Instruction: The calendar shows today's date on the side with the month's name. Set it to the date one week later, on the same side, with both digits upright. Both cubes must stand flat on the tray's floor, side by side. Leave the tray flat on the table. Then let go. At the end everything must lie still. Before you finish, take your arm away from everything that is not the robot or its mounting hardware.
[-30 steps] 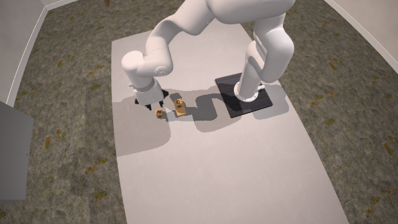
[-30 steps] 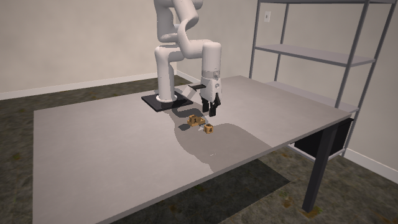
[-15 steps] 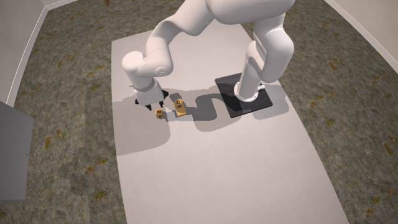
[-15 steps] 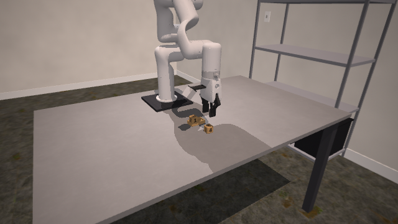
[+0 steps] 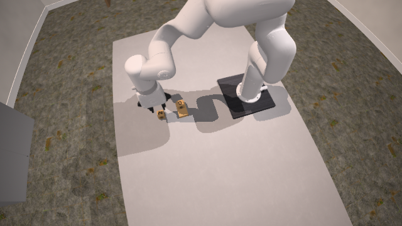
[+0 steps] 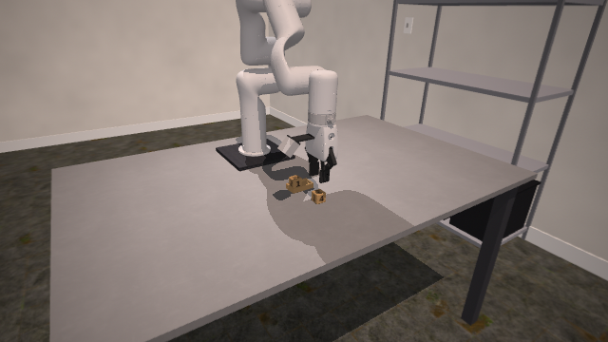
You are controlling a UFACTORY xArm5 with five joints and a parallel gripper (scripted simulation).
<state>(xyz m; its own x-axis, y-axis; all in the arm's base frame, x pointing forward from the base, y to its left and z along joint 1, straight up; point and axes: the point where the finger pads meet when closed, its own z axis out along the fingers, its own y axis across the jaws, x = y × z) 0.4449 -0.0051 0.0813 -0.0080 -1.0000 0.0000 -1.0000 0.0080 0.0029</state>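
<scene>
A small wooden tray (image 5: 182, 110) lies flat on the grey table with one wooden cube (image 5: 180, 103) standing in it; that cube shows "0" on top and "1" on the side seen in the exterior view (image 6: 296, 180). The second cube (image 5: 161, 114) lies on the table outside the tray, close beside it, with "2" on top; it also shows in the exterior view (image 6: 319, 196). My gripper (image 5: 152, 108) (image 6: 323, 174) points down and hovers above the table, just behind the loose cube. Its fingers are partly open with nothing between them.
The arm's black base plate (image 5: 246, 95) sits behind the tray. A metal shelf rack (image 6: 475, 85) stands beyond the table's right edge. A grey cabinet (image 5: 12, 157) stands on the floor to the left.
</scene>
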